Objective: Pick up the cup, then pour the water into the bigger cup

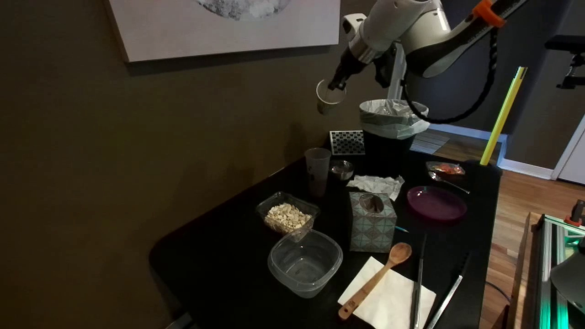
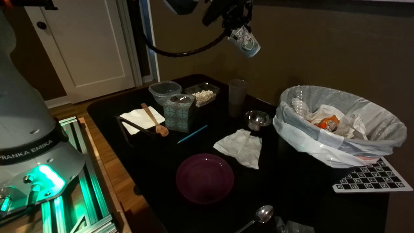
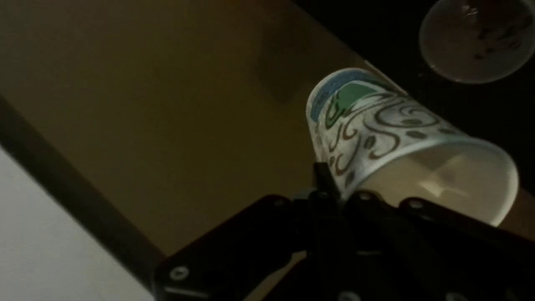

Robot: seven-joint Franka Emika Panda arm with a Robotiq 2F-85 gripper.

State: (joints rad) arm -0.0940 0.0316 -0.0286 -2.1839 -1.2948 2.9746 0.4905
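The cup (image 1: 327,101) is a small white paper cup with a swirl print and a blue band near its base. It hangs tilted in the air above the bigger cup, well apart from it, in both exterior views (image 2: 246,43). My gripper (image 1: 337,86) is shut on its wall at the rim, as the wrist view also shows for gripper (image 3: 334,192) and cup (image 3: 376,121). A bright patch shows inside the cup; I cannot tell the water level. The bigger cup (image 1: 317,171), a tall greyish tumbler (image 2: 237,97), stands upright on the table. Its round mouth (image 3: 476,46) shows at the wrist view's upper right.
A metal bowl (image 1: 341,170) stands beside the bigger cup. A lined bin (image 2: 323,145) is close by. Clear tubs (image 1: 305,262), a tissue box (image 1: 372,224), a purple plate (image 2: 205,178) and a crumpled napkin (image 2: 241,147) lie around. The wall (image 1: 205,137) runs along the table's edge.
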